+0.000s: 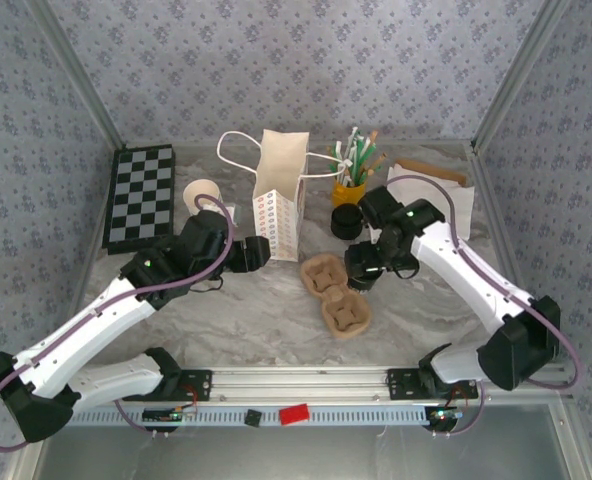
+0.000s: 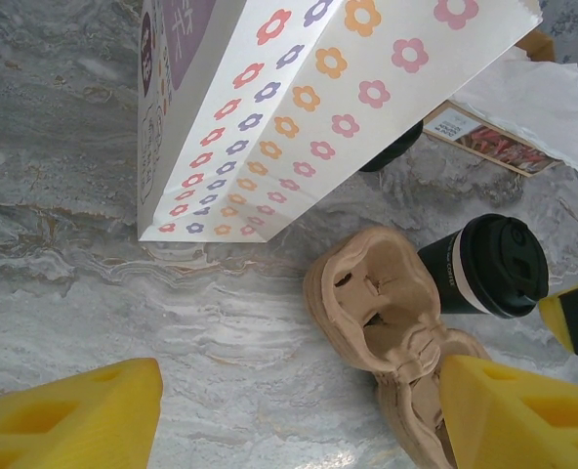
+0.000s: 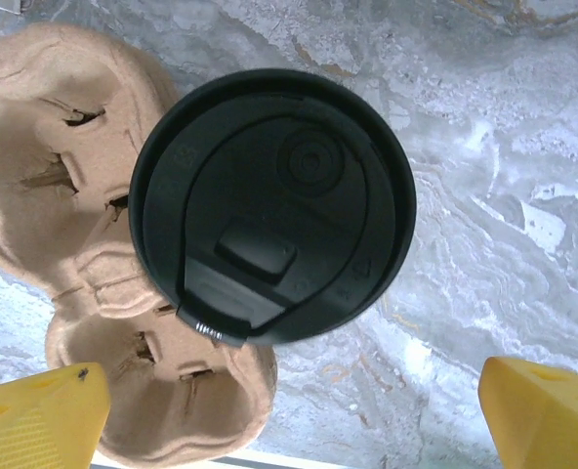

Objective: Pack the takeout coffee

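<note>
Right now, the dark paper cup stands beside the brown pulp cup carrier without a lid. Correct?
No: the dark paper cup beside the brown pulp cup carrier wears a round black plastic lid, as the right wrist view shows.

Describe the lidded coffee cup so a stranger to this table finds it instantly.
Find the flower-printed paper bag standing mid-table; the tan pulp cup carrier lies by its base. The coffee cup stands beside that carrier: small, dark, capped with a black lid, unlike the open cream cup near the chessboard.
</note>
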